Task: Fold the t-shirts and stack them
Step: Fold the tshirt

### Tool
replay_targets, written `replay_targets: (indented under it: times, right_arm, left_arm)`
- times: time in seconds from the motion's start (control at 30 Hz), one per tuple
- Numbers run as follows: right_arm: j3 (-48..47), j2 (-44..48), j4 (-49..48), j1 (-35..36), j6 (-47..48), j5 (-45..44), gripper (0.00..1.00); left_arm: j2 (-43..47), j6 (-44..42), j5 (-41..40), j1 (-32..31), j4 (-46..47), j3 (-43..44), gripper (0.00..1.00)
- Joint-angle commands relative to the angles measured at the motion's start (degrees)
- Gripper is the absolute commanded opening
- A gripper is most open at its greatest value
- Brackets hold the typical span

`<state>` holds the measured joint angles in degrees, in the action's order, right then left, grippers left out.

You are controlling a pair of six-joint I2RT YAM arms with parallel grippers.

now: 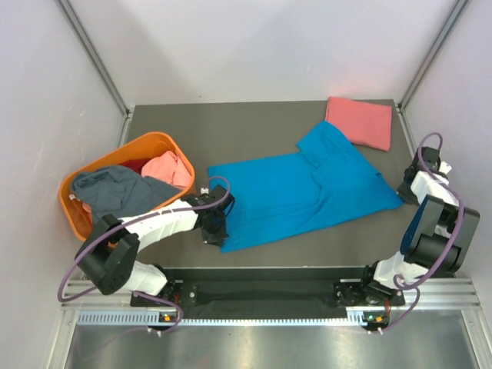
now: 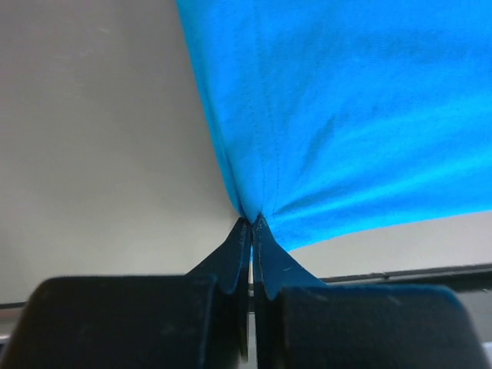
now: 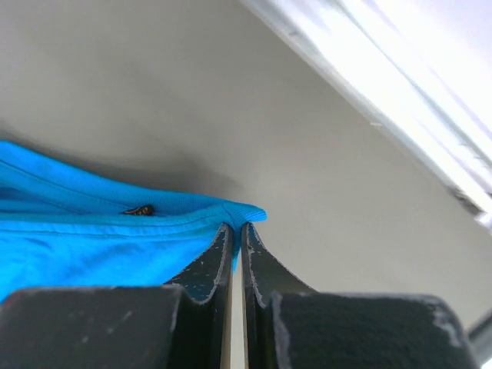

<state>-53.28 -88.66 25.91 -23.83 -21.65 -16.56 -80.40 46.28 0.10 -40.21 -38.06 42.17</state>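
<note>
Blue t-shirt (image 1: 292,196) pinched tight by left hand (image 2: 251,223), right hand (image 3: 237,227) (both low, opposite ends).

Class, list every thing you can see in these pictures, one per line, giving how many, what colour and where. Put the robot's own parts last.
blue t-shirt: one, bright blue, spread out mid-table
folded t-shirt: one, salmon-pink, far right corner of the table
basket: one, orange, left side of the table
grey-blue t-shirt: one, grey-blue, crumpled in the basket
pink t-shirt: one, salmon-pink, crumpled in the basket
table: one, dark grey, under everything
left gripper: one, black, shut on the blue t-shirt's near left corner
right gripper: one, black, shut on the blue t-shirt's right edge
</note>
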Motion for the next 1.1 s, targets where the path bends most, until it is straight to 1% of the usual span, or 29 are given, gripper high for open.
replay_targets:
  times: [0.0, 0.13, 0.37, 0.53, 0.6, 0.8, 0.87, 1.0, 1.03, 1.07]
  right_arm:
    - [0.8, 4.4, 2.2, -2.6, 2.2, -5.7, 0.00]
    - [1.3, 6.0, 3.6, -3.9, 2.5, -6.6, 0.00]
    - [3.8, 9.5, 5.6, -3.9, 1.0, -7.4, 0.00]
    - [6.2, 12.3, 7.3, -4.0, -2.6, -9.5, 0.00]
    - [7.4, 12.9, 7.9, -4.7, -4.6, -10.9, 0.00]
    - [11.4, 12.9, 6.3, -10.3, -6.0, -8.3, 0.00]
    - [10.9, 12.6, 6.4, -12.3, -5.2, -6.9, 0.00]
    - [10.8, 12.8, 6.2, -13.6, -4.0, -5.3, 0.00]
    - [10.7, 12.6, 6.2, -13.6, -3.9, -5.2, 0.01]
    - [10.1, 12.5, 6.5, -13.6, -3.5, -4.1, 0.09]
  left_arm:
    - [1.1, -1.8, -4.5, 0.0, -4.8, 1.9, 0.00]
    - [3.0, -2.7, -7.1, 0.1, -7.8, 2.4, 0.00]
    - [3.3, -2.6, -0.6, -0.2, -5.4, 0.3, 0.00]
    - [3.0, -1.4, -1.2, -2.5, -5.8, -0.7, 0.00]
    - [1.6, -1.1, -1.4, -3.4, -5.8, -0.9, 0.00]
    - [-0.5, 0.0, -4.4, -6.3, -7.2, -0.3, 0.00]
    - [-0.6, 0.3, -4.6, -6.6, -7.4, -0.3, 0.00]
    - [-1.0, 0.8, -5.5, -7.2, -8.0, 0.2, 0.00]
    - [-1.1, 0.9, -5.4, -7.2, -8.4, 0.5, 0.03]
    - [-1.0, 0.7, -5.4, -7.4, -8.9, 0.8, 0.17]
